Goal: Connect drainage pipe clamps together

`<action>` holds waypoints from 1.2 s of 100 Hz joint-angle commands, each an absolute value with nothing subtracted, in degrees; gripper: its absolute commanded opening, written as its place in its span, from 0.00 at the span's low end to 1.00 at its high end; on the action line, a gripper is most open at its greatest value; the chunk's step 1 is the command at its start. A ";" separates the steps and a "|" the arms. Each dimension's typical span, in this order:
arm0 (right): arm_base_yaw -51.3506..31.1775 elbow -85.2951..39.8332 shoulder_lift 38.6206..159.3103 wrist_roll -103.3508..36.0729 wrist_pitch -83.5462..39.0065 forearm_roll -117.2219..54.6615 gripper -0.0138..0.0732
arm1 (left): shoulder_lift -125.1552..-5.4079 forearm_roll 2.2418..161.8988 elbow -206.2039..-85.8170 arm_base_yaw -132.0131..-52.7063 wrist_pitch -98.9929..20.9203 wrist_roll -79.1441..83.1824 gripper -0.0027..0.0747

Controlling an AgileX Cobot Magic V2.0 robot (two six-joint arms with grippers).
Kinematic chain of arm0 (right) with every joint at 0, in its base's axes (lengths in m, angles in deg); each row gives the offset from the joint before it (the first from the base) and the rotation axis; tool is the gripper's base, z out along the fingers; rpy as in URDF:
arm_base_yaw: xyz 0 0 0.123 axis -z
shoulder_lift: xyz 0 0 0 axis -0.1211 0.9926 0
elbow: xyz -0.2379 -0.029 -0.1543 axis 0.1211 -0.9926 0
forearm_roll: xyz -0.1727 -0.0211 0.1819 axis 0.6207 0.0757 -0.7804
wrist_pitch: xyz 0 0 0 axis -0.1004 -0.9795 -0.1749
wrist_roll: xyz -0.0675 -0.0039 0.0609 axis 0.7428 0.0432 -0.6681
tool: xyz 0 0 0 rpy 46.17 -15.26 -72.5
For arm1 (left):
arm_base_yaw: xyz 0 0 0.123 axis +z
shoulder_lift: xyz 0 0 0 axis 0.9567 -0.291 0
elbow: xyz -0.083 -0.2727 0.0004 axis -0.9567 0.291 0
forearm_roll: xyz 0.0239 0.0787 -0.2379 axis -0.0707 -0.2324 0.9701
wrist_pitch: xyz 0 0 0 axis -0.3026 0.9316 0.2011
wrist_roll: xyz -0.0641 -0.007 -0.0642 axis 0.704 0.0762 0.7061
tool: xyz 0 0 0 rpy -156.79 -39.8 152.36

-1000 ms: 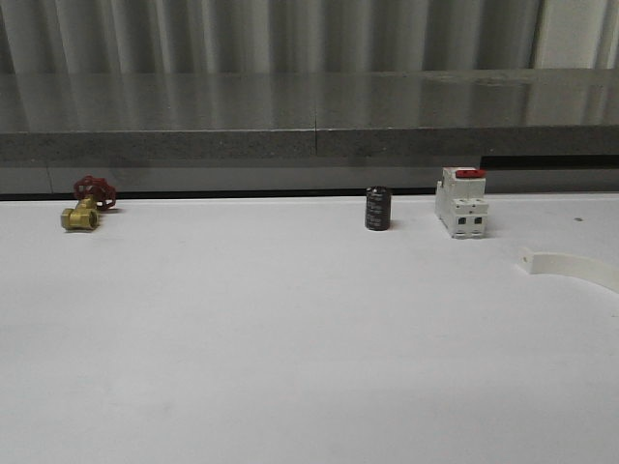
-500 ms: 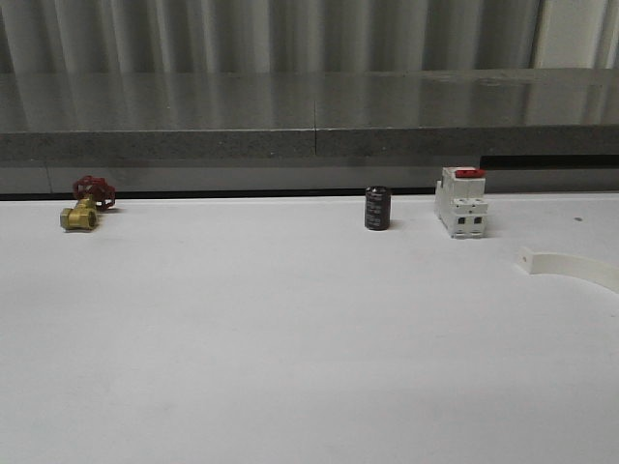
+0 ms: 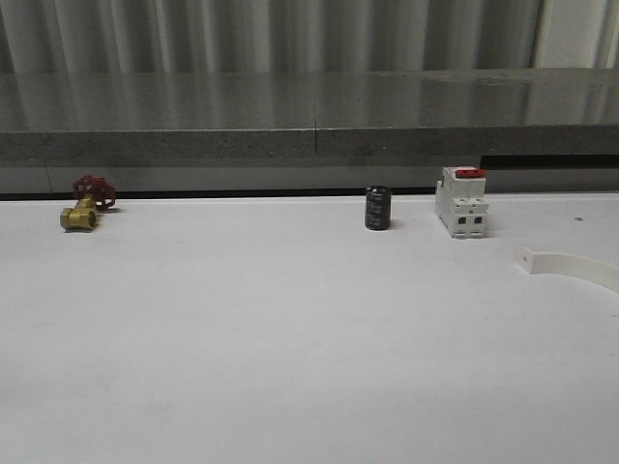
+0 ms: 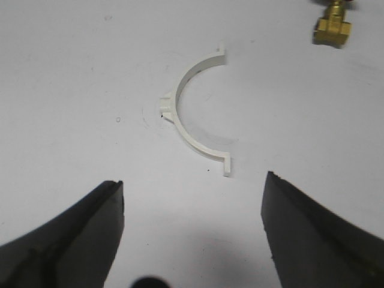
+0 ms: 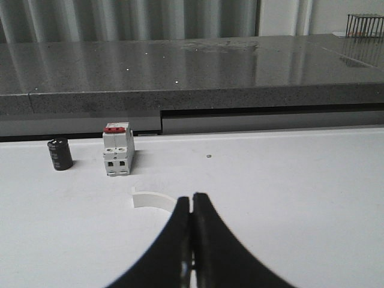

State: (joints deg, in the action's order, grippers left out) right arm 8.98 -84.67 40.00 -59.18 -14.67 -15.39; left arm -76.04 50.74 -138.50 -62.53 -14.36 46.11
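One white half-ring clamp (image 4: 193, 108) is lying flat on the white desk (image 3: 290, 338), seen from the left wrist camera, with its small outer lug on the back of the curve and a flat tab at each end. The left gripper (image 4: 193, 198) is hovering over it with its jaws spread wide, both dark fingers (image 4: 78, 234) apart from the clamp and touching nothing. A brass valve (image 4: 333, 27) is sitting on the desk well beyond the clamp's far tab.

The second half-ring clamp (image 3: 573, 266) is lying near the right edge of the front view, in front of and to the right of a white breaker with a red switch (image 3: 460, 202). A small black cylinder (image 3: 377, 208) is standing upright to the left of the breaker. The right gripper (image 5: 191, 222) is holding its jaws pressed together with nothing between them, and part of that second clamp is showing just beyond its tips.
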 commanded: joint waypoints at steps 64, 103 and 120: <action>9.38 -83.76 38.88 -58.58 -10.31 -15.48 0.08 | -122.60 51.74 -175.54 -59.81 1.30 47.69 0.64; 9.38 -83.76 38.88 -58.58 -10.31 -15.48 0.08 | -126.02 51.91 -177.11 -59.81 0.27 48.91 0.30; 9.38 -83.76 38.88 -58.58 -10.31 -15.48 0.08 | -122.56 51.93 -177.11 -60.40 -2.42 48.91 0.04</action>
State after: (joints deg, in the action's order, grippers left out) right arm 8.98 -84.67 40.00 -59.18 -14.67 -15.39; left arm -128.34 51.88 -175.48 -60.01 -0.35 48.24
